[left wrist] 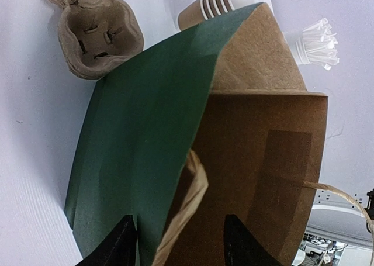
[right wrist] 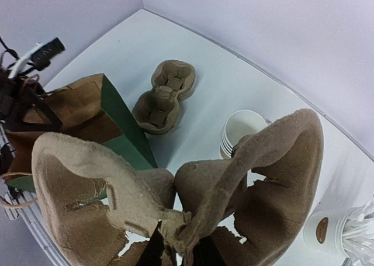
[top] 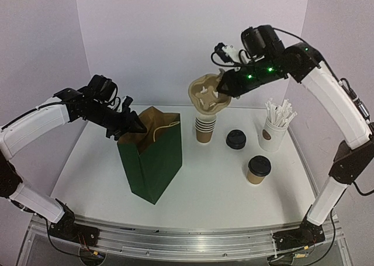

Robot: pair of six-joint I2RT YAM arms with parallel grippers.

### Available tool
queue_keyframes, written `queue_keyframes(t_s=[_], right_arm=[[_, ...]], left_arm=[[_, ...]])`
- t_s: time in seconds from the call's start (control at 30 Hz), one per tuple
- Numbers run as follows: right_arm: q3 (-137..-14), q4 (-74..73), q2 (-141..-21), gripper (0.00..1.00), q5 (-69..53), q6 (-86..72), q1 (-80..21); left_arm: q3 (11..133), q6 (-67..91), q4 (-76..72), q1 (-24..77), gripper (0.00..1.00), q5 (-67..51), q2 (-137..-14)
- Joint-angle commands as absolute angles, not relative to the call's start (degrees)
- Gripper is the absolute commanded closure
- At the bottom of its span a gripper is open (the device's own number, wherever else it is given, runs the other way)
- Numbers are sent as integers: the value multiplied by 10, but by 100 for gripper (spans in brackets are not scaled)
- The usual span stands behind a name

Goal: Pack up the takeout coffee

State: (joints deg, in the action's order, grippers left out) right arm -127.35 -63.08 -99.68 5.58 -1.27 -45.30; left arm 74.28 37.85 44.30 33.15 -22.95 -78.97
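A moulded pulp tray [right wrist: 257,178] fills the foreground of the right wrist view. The right fingers [right wrist: 153,253] are closed tight on its near edge and hold it tilted in the air. Below them stands a stack of paper cups [top: 205,128], brown outside, the top one open and white inside. Beyond the stack, further from those fingers, a second tray [right wrist: 163,99] lies flat on the surface [top: 193,201] with its wells up. To the right of the stack sits a black lid [top: 236,139], and past it a white cup [top: 273,134] packed with white wrapped sticks [top: 279,113]. The takeout coffee [top: 258,169], a brown cup with its black lid on, stands upright on the surface nearer the arm bases, well below the right fingers and apart from both pairs.

The left fingers [left wrist: 120,245] stand partly open astride the rim of a green paper bag [left wrist: 146,131]. One is outside the green wall and the other is over the mouth, with the twisted paper handle [left wrist: 188,210] between them. Whether they touch the paper cannot be told. The bag stands upright and open, its inside plain brown.
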Motion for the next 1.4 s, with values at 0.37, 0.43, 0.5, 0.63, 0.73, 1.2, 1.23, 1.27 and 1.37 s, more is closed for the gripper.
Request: queue_keyframes(t_s=[0.37, 0.43, 0.5, 0.63, 0.73, 1.2, 1.23, 1.27, 1.37], right_arm=[[-1472, -693, -1085, 86, -191, -55, -473], [-1474, -688, -1092, 86, -216, -61, -481], [-1473, -681, -1100, 86, -242, -68, -489], [-1472, -677, -1115, 86, -272, -78, -500], [-1466, -674, -1122, 85, -287, -81, -502], [-1458, -672, -1174, 85, -249, -47, -502], [-1458, -672, -1177, 85, -247, -46, -502], [-1459, -672, -1181, 85, -246, -44, -502], [-1464, -672, -1193, 85, -249, -41, -499]], left_arm=[[821, 396, 340, 403, 51, -244, -876], [829, 393, 335, 403, 51, -255, -883], [839, 393, 333, 406, 51, -264, -891], [873, 382, 364, 409, 50, -254, -892], [894, 373, 391, 409, 49, -248, -883], [912, 364, 508, 409, 43, -228, -875], [914, 364, 514, 409, 43, -225, -872], [915, 364, 520, 409, 43, -222, -870], [918, 365, 529, 409, 43, -219, -863]])
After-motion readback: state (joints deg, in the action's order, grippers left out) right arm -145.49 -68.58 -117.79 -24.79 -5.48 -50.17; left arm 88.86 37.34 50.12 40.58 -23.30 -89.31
